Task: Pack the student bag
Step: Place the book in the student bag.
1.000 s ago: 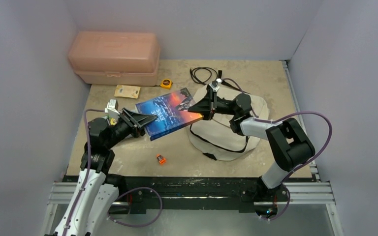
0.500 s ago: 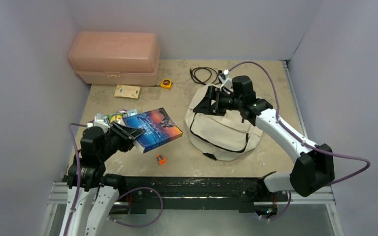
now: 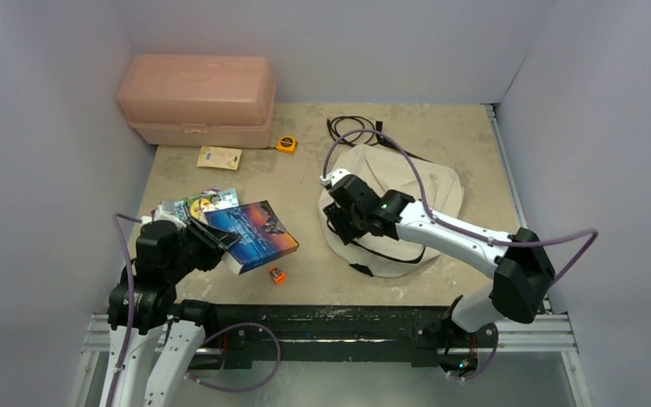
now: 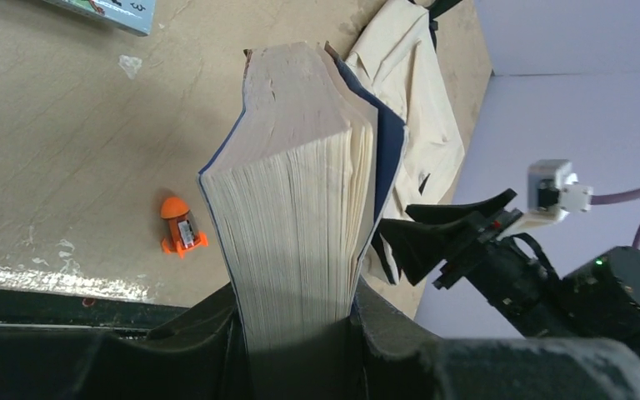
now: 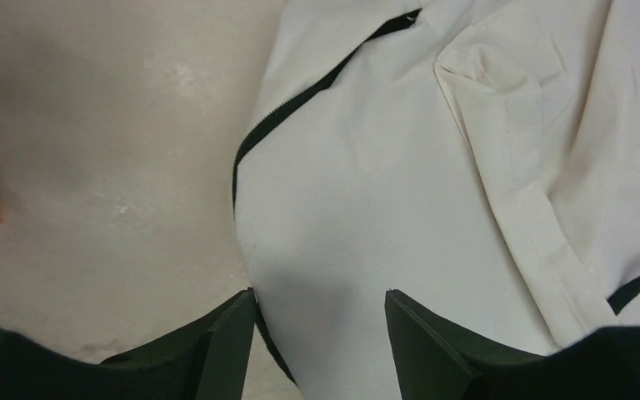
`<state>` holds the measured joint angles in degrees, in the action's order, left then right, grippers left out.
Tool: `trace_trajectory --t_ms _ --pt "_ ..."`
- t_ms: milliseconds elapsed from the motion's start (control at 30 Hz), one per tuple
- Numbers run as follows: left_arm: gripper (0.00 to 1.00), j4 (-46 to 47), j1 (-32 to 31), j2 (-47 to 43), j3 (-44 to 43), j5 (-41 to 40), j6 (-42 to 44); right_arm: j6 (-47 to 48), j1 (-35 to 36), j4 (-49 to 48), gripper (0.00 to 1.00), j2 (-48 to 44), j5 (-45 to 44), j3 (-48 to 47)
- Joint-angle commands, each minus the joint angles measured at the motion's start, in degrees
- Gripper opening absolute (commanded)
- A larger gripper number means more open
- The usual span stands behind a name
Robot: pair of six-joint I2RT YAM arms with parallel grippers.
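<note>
The cream student bag [image 3: 403, 208] with black zipper lines lies at centre right of the table; it fills the right wrist view [image 5: 433, 167]. My right gripper [image 3: 339, 222] is open, its jaws wide apart over the bag's left edge by the zipper [image 5: 300, 100], holding nothing. My left gripper [image 3: 212, 244] is shut on a thick blue paperback book [image 3: 250, 236], held tilted above the table at left. In the left wrist view the book's page edges [image 4: 300, 208] stand between my fingers.
A pink plastic box [image 3: 197, 99] stands at the back left. A yellow tape measure [image 3: 286, 144], a small card [image 3: 219, 158] and a black cable [image 3: 349, 129] lie near the back. An orange toy [image 3: 277, 275] lies near the front. Colourful booklets [image 3: 199, 204] lie behind the book.
My right gripper let go of the book, swung over the bag's top and came down at its left edge. My left arm pulled the book back left and toward me.
</note>
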<state>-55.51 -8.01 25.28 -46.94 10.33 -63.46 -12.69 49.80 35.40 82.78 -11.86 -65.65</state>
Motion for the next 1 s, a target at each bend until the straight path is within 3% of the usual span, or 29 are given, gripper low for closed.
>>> trace_trajectory --t_ms 0,233,567,967 --pt "0.00 13.8 0.0 -2.9 1.8 5.5 -3.3 3.5 4.3 6.2 0.63 4.9 -16.5 -3.8" --pt "0.00 14.6 -0.1 -1.6 2.2 8.7 -2.2 -1.3 5.7 11.4 0.57 11.8 -28.5 -5.1" --pt "0.00 16.5 -0.1 0.1 2.7 10.9 -1.6 -5.6 6.0 16.8 0.60 10.0 -31.7 -5.3" --pt "0.00 20.1 -0.1 2.9 3.0 13.5 -1.7 -6.7 5.8 17.4 0.76 4.3 -22.0 -3.4"
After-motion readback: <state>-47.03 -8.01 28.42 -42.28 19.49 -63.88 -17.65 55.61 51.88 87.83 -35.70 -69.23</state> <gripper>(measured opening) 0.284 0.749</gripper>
